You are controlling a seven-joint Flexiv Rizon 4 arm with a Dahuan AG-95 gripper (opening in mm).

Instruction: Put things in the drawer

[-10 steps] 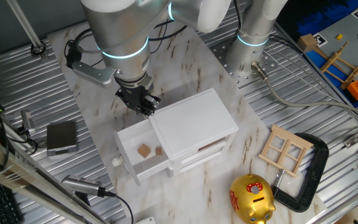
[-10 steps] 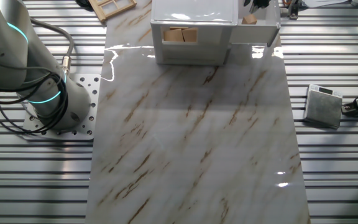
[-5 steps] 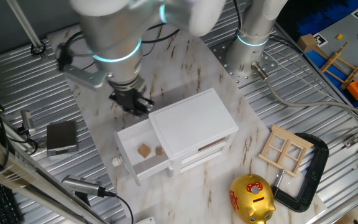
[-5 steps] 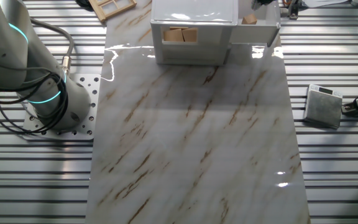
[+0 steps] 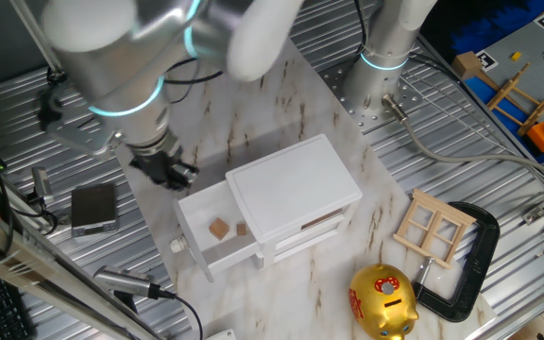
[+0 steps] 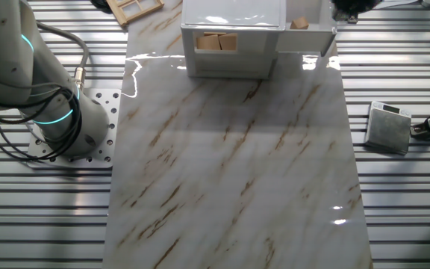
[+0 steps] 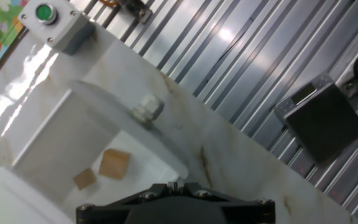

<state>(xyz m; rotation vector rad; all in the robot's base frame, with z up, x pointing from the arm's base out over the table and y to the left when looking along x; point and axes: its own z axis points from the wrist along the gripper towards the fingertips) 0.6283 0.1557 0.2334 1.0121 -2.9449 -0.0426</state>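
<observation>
The white cabinet (image 5: 296, 189) stands mid-table with its upper drawer (image 5: 194, 213) pulled open, its round knob (image 5: 177, 246) to the front. Two tiny light-brown blocks (image 5: 219, 229) lie inside; the hand view shows them too (image 7: 114, 163), beside the knob (image 7: 148, 109). In the other fixed view the drawer (image 6: 304, 40) holds a block (image 6: 298, 24), and more blocks (image 6: 218, 42) show through the cabinet's back. My gripper (image 5: 165, 171) hovers left of the drawer, over the marble. Its fingertips (image 7: 169, 185) are together with nothing between them.
A grey box (image 5: 94, 206) lies on the metal bench left of the gripper, also in the hand view (image 7: 325, 121). A gold piggy bank (image 5: 382, 300), a wooden window frame (image 5: 433, 227) and a black clamp (image 5: 475, 250) sit right of the cabinet. A green-button box (image 7: 58, 22) stands near the table's corner.
My gripper has moved left, away from the cabinet's back corner to beside the open drawer. The blocks and the drawer have not moved.
</observation>
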